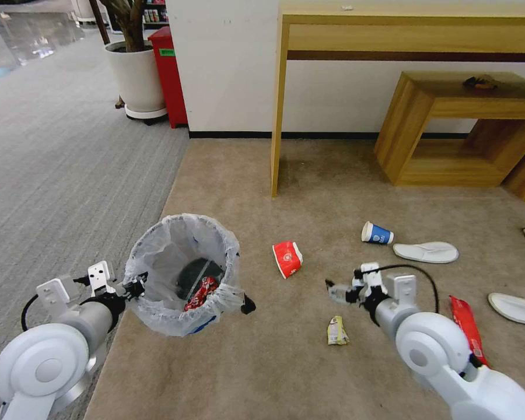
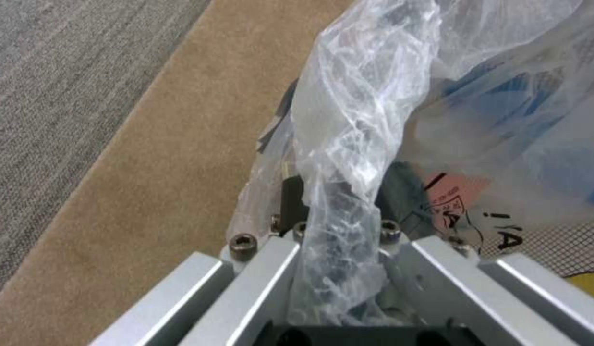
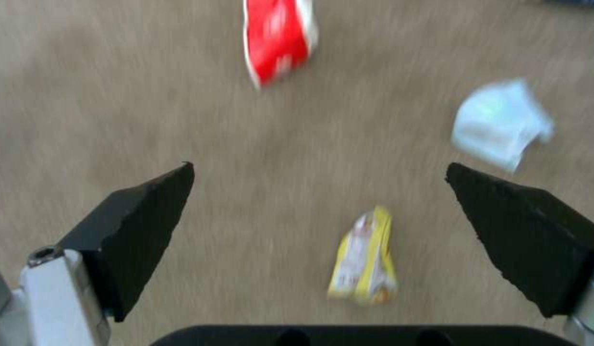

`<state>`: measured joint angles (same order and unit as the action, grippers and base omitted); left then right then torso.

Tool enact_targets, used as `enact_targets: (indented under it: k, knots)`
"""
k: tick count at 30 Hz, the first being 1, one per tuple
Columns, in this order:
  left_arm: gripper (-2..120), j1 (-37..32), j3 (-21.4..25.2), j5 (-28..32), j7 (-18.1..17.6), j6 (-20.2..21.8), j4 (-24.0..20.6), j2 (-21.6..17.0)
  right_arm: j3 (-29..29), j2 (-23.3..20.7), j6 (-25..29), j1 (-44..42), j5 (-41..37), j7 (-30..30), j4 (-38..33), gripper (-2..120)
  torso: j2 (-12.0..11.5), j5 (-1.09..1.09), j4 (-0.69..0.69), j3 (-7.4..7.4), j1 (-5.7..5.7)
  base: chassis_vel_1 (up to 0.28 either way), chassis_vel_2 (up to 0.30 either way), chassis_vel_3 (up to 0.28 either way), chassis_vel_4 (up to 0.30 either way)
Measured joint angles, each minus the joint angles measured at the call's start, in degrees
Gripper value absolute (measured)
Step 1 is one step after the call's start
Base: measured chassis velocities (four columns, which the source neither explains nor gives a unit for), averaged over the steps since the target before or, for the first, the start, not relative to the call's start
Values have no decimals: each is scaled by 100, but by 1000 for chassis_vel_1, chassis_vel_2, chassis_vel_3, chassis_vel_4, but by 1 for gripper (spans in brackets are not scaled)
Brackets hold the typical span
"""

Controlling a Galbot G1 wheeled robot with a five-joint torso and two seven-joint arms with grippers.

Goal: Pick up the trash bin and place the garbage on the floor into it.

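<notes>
In the head view, the left end effector (image 1: 135, 287) grips the rim of the trash bin (image 1: 181, 274) on its left side, with the fingers closed on the white plastic bag. The bin is over the beige floor (image 1: 245, 373), near the border with the grey striped carpet (image 1: 58, 175). A red wrapper (image 1: 200, 293) lies inside the bin. The right end effector (image 1: 332, 290) hangs above the floor, between the red paper cup (image 1: 287, 258) and a yellow wrapper (image 1: 336, 331). A blue paper cup (image 1: 377, 233) lies beside a white slipper (image 1: 426, 252); a second slipper (image 1: 516, 308) is near the right edge.

In the left wrist view, the crinkly plastic bag (image 2: 354, 120) goes between the metal parts of the left end effector (image 2: 335, 269), which holds it tight.

In the right wrist view, the right end effector (image 3: 319, 175) is wide open and holds nothing. Its two black fingers (image 3: 146, 216) stand well apart above the floor. Below them lie the yellow wrapper (image 3: 366, 259), the red paper cup (image 3: 277, 36) and a light blue face mask (image 3: 498, 125).
</notes>
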<state>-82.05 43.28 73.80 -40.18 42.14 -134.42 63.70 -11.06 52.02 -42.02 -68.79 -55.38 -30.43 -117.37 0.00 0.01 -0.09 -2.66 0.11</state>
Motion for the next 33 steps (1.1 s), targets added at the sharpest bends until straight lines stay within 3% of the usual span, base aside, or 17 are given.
enact_targets:
  k: [12, 33]
  knots:
    - [0, -11, 6, 16, -19, 0, -120, 77, 779, 520, -52, 370, 276, 92, 1467, 100, 0, 0, -1, 0, 1, 0, 0, 0, 0]
    - [0, -69, 112, 6, 3, 0, -144, 73, 905, 910, 189, 771, 774, 235, 2723, 100, 0, -1, -1, -1, 1, 0, 0, 0, 0]
